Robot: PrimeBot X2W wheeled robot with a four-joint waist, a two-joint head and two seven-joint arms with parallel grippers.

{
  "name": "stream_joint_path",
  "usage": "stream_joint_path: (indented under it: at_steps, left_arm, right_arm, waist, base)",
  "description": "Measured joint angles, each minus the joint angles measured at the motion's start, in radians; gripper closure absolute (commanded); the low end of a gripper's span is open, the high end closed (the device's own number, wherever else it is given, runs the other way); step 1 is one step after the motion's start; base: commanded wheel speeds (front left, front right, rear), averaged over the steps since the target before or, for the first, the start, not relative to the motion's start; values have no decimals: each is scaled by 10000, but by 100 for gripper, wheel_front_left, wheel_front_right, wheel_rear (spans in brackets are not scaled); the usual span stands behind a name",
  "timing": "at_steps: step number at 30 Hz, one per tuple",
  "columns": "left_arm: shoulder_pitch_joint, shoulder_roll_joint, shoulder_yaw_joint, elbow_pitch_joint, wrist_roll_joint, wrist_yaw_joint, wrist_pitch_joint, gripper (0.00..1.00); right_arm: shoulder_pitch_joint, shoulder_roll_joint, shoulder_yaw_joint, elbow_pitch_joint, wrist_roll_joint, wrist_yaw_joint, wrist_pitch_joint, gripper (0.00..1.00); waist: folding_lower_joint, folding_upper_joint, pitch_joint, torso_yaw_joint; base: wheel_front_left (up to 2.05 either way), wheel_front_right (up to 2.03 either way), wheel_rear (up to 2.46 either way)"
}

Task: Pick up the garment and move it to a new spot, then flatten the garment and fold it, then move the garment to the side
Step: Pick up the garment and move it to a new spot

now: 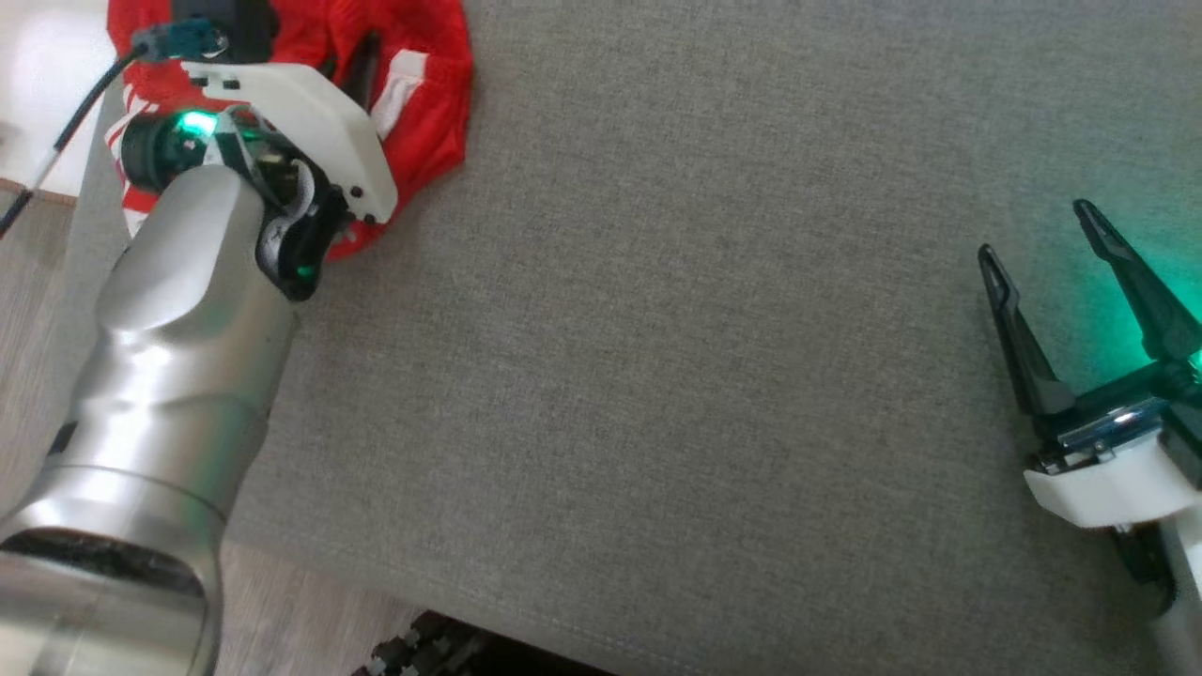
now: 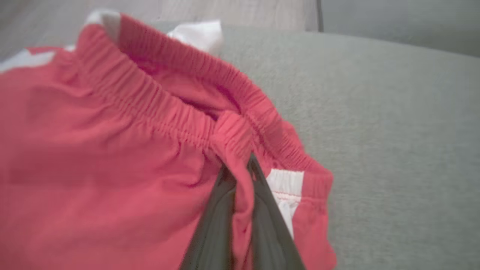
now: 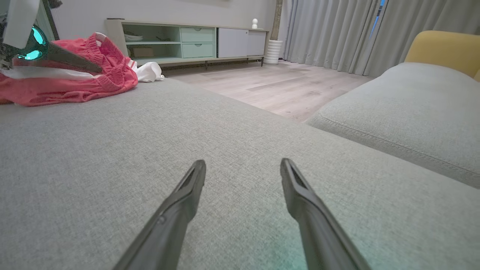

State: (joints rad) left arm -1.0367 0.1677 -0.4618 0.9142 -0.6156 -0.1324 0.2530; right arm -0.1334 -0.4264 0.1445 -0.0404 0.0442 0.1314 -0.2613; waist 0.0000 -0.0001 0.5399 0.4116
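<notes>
Garment, red with white stripes and a gathered elastic waistband, lies bunched at the far left of the grey sofa cushion in the head view, close to the cushion's edge. The left gripper is over it, its two dark fingers drawn together and pinching a raised fold of the waistband between them, as the left wrist view shows. The right gripper hangs at the right side of the same cushion, well apart from the red fabric, its fingers spread wide with nothing between them. In the right wrist view a white cloth lies just beyond the red one, and past it a wooden floor runs to a low sideboard
</notes>
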Motion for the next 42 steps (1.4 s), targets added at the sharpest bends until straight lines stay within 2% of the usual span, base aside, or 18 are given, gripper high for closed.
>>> stream_joint_path:
  at_steps: [4,9,14,17,19,25,26,28,33,38,42]
  left_arm:
    - [103,525,-633,-861,-1032,0,-811,100]
    - [93,1216,-911,-2232,-2759,2,-1049,100]
    - [-35,2249,-1574,-3791,-2968,2,-1689,100]
    - [-139,2380,-1745,-4217,-3001,2,-1902,100]
    - [-209,2328,-1829,-4288,-2997,8,-1927,100]
    - [-271,1850,-1814,-4276,-3076,704,-1929,100]
    - [-347,1530,-1776,-4184,-3181,993,-1927,100]
    - [-478,1225,-1722,-4017,-3336,1218,-1927,100]
    - [-668,408,-1582,-3657,-3528,1547,-2104,100]
    - [-314,-121,-1854,-3237,-3528,1609,-2410,100]
    - [1206,-602,-1942,-2692,-3628,1714,-3214,100]
  right_arm:
    - [-192,288,104,372,15,0,2,0]
    - [-255,1358,426,882,115,0,4,0]
    - [-257,2299,566,1290,267,0,6,0]
    - [-208,2853,520,1536,420,0,6,0]
    - [-139,3179,474,1639,552,0,8,0]
    - [397,3545,401,1768,700,0,13,0]
    - [504,3574,360,1774,702,0,15,0]
    - [516,3607,372,1760,704,0,15,0]
    - [672,3668,339,1707,750,0,17,0]
    - [674,3676,370,1599,1101,0,17,0]
    - [656,3680,376,1501,1271,0,17,0]
  waist:
    - [1,0,-363,-111]
    - [-1,0,-1151,-462]
    - [-2,0,-1892,-1306]
    - [-3,0,-2347,-1944]
    - [-3,1,-2654,-2415]
    - [-2,1,-3450,-4044]
    - [-2,1,-3656,-4624]
    - [-2,1,-3819,-5177]
    - [-2,1,-4087,-6415]
    - [-2,1,-4090,-7097]
    - [0,1,-3715,-7307]
  base:
    - [0,0,0]
    - [0,0,0]
    - [0,0,0]
    - [0,0,0]
    - [0,0,0]
    - [0,0,0]
    - [0,0,0]
    - [0,0,0]
    - [0,0,0]
    - [0,0,0]
    - [0,0,0]
